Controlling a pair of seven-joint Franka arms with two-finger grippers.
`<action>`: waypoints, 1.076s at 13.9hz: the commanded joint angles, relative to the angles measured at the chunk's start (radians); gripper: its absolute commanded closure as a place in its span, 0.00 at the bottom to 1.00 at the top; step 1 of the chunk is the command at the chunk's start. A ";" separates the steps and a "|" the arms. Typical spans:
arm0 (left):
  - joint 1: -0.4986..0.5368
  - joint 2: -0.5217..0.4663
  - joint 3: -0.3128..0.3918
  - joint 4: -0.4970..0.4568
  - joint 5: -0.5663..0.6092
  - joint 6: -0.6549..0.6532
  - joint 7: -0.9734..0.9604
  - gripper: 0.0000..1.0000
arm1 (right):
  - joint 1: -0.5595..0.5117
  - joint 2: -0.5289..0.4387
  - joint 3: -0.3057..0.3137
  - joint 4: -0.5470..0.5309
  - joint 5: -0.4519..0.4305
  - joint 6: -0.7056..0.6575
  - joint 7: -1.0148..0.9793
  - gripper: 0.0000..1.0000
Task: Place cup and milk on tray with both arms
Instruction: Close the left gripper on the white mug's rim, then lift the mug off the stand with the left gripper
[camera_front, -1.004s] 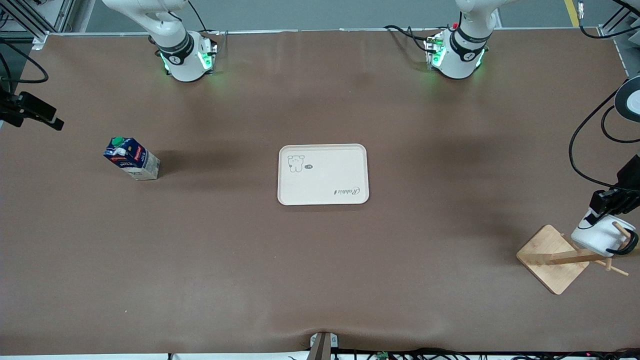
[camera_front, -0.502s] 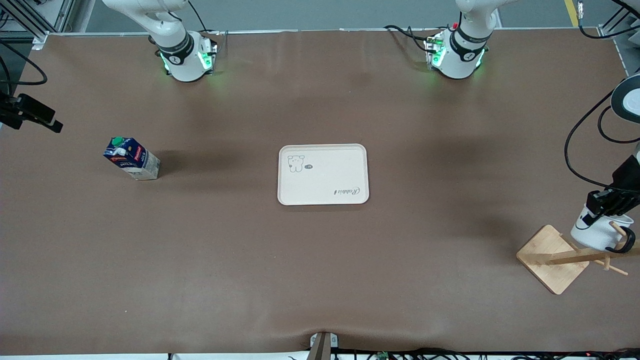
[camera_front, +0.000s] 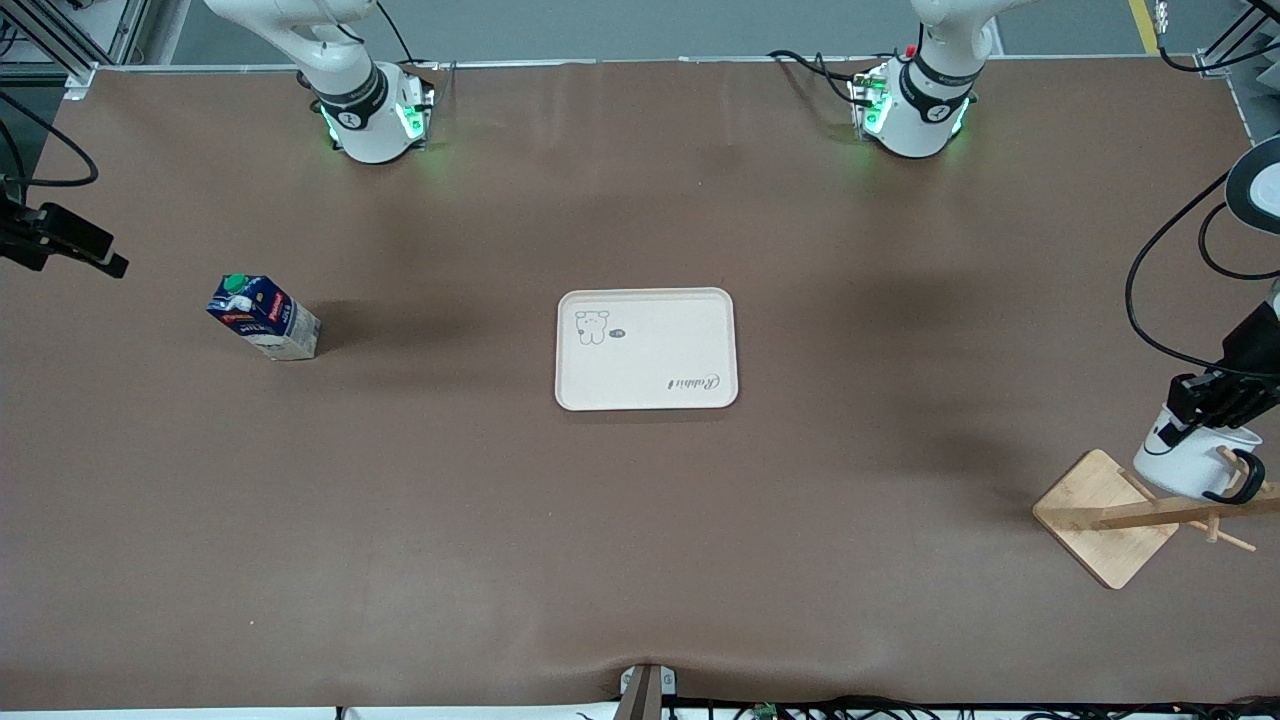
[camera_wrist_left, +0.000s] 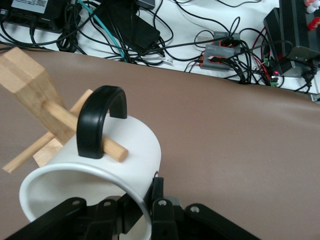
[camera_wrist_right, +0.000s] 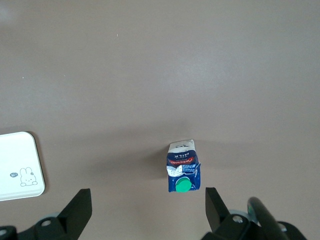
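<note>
Neither item is on the cream rectangular tray at frame centre. The left gripper, lower frame edge at the left arm's end, pinches the white smiley mug, its black handle apparently still hooked on the wooden rack. The right gripper hangs spread above the upright dark blue milk carton, mid-frame toward the right arm's end; both placements remain.

Front view: high, facing the arm bases, whole table | Left wrist view: close on cup and wooden rack | Right wrist view: high, looking down; shares milk and tray with front.
</note>
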 joint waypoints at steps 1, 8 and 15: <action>0.003 -0.045 -0.028 0.001 -0.005 -0.049 -0.022 1.00 | -0.006 0.027 0.009 0.033 0.000 -0.014 -0.001 0.00; 0.001 -0.072 -0.065 0.033 0.036 -0.134 -0.132 1.00 | 0.000 0.050 0.009 0.048 -0.002 -0.017 -0.004 0.00; -0.002 -0.062 -0.175 0.073 0.173 -0.195 -0.375 1.00 | -0.003 0.037 0.009 -0.047 -0.014 -0.003 -0.002 0.00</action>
